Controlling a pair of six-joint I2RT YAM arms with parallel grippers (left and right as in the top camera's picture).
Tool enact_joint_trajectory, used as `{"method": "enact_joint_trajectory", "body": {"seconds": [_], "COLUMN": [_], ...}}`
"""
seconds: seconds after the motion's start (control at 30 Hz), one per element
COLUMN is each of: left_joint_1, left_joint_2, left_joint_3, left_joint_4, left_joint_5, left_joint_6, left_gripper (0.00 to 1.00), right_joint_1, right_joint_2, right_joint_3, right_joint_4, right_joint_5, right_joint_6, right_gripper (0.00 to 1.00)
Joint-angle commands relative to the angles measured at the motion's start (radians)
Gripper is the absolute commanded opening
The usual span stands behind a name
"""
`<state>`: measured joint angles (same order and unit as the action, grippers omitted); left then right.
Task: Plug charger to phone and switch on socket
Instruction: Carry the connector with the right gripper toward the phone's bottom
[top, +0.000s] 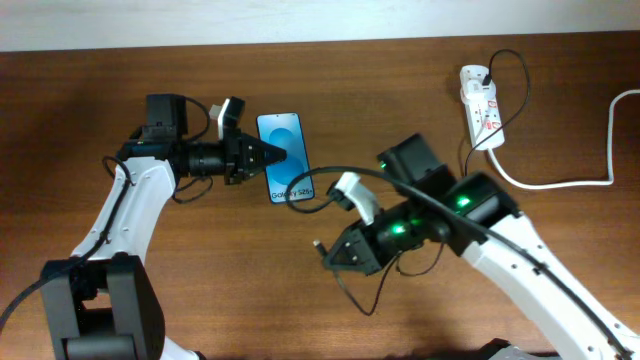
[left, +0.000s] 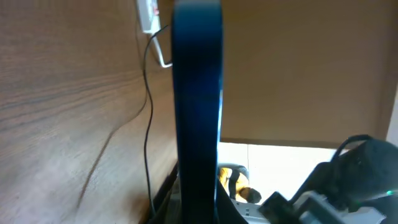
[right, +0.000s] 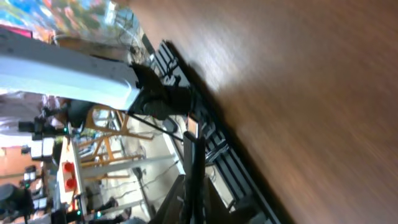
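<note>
The phone (top: 288, 160) shows its blue screen face up at the table's centre-left. My left gripper (top: 268, 155) is shut on its left edge. In the left wrist view the phone (left: 198, 93) appears edge-on as a dark blue bar running up from between my jaws (left: 198, 190). My right gripper (top: 335, 255) is shut on the charger, whose small connector tip (top: 318, 243) sticks out toward the left, below the phone. In the right wrist view the thin black charger (right: 190, 140) stands up between the closed jaws (right: 198, 186). The white socket (top: 482, 105) lies at the back right, with red marks on it.
A thick white cord (top: 590, 182) runs right from the socket. Slack black cable loops (top: 360, 298) near the phone's lower end (top: 300, 197) and under the right arm. The left wrist view shows the socket (left: 148, 15) far ahead and black cable (left: 147, 124) across the wood.
</note>
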<state>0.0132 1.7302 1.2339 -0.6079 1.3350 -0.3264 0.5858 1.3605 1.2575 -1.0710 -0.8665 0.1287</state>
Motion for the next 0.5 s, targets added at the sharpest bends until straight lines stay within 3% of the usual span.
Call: {"method": "enact_joint_trajectory", "body": {"seconds": [0.0,0.23,0.47], "left_joint_1": [0.001,0.001,0.001], "left_joint_2": [-0.002,-0.002,-0.002], "left_joint_3": [0.008,0.008,0.008], "left_joint_4": [0.067,0.103,0.103], "left_joint_5": [0.156,0.170,0.171], "left_joint_6": [0.002,0.002,0.002], "left_gripper": [0.00,0.00,0.00], "right_joint_1": [0.068,0.148,0.153], "right_joint_2": [0.004,0.037,0.106], "right_joint_3": [-0.024,-0.024,-0.024], "right_joint_4": [0.059,0.217,0.248], "right_joint_5": [-0.021,-0.028,-0.009], "right_joint_6": [0.092,0.117,0.169], "right_gripper": [0.04,0.04,0.04]}}
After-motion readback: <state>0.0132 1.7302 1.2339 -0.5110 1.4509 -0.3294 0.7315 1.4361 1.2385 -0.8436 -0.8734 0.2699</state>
